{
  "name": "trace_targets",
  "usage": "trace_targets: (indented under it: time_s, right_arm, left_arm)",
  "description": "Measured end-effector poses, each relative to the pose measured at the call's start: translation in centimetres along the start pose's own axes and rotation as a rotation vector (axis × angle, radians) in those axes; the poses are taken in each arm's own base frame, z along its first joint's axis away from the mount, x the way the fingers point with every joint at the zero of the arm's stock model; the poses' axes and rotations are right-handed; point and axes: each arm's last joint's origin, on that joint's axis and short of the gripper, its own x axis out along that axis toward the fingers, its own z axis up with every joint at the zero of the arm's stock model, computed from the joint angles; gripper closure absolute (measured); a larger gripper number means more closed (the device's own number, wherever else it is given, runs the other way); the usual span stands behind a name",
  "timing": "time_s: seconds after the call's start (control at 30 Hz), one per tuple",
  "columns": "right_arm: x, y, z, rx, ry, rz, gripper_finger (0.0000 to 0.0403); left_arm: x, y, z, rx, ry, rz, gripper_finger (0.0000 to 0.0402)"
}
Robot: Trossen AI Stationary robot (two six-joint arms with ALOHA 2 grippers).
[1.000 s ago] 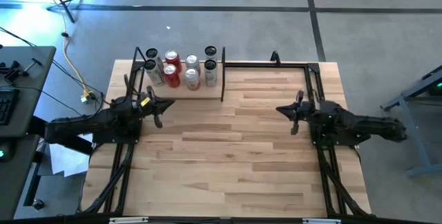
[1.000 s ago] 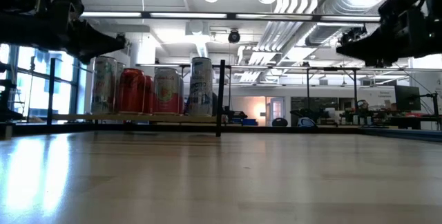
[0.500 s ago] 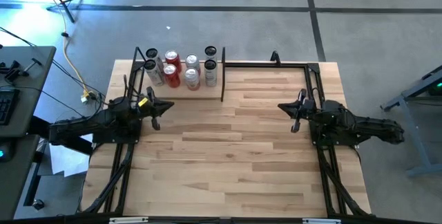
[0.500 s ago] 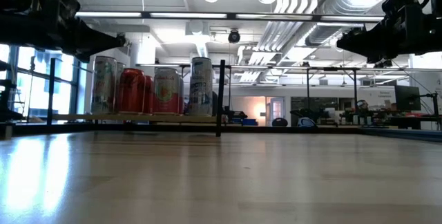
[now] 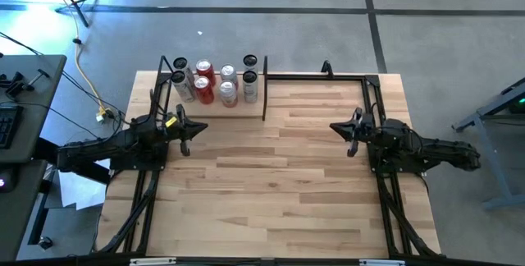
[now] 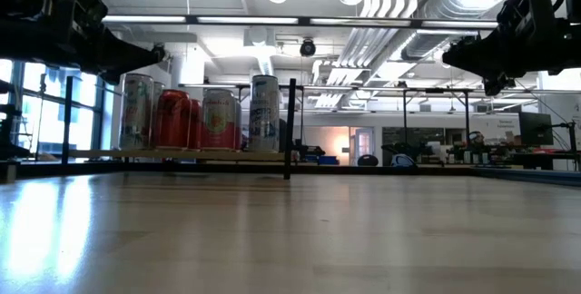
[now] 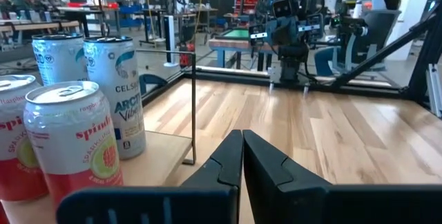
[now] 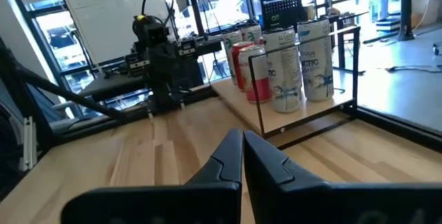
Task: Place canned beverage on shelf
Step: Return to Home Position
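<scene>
cans (image 5: 215,83) are all up on the shelf (image 5: 264,94), standing upright in two rows, none on the table (image 5: 287,176) that i can see.

from above: the left gripper (image 5: 184,132) sits just short of the shelf's front edge. the cans lie close off to the side of its jaws and a touch ahead. the right gripper (image 5: 351,130) is well apart from them, so left is the nearer arm.

low view: both grippers hang above the wood, nothing under either.

left wrist: jaws clenched together on nothing, cans (image 7: 76,134) just beside them.

right wrist: jaws pressed together too, empty. cans (image 8: 290,58) are far ahead and off to one side, behind the shelf's end frame.

my guess is nothing is left, both arms are already home. the left one wants to stay where it is, not sweep toward the frame. lots of bare table between the two grippers.
</scene>
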Motion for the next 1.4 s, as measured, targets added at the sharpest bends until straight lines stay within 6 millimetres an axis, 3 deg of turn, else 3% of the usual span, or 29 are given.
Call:
trace_targets:
  time_s: [1.4]
  right_arm:
    - [0.0, 0.0, -0.01, -0.014, 0.0, 0.0, 0.0402]
  left_arm:
    - [0.0, 0.0, 0.01, 0.0, -0.001, 0.0, 0.0396]
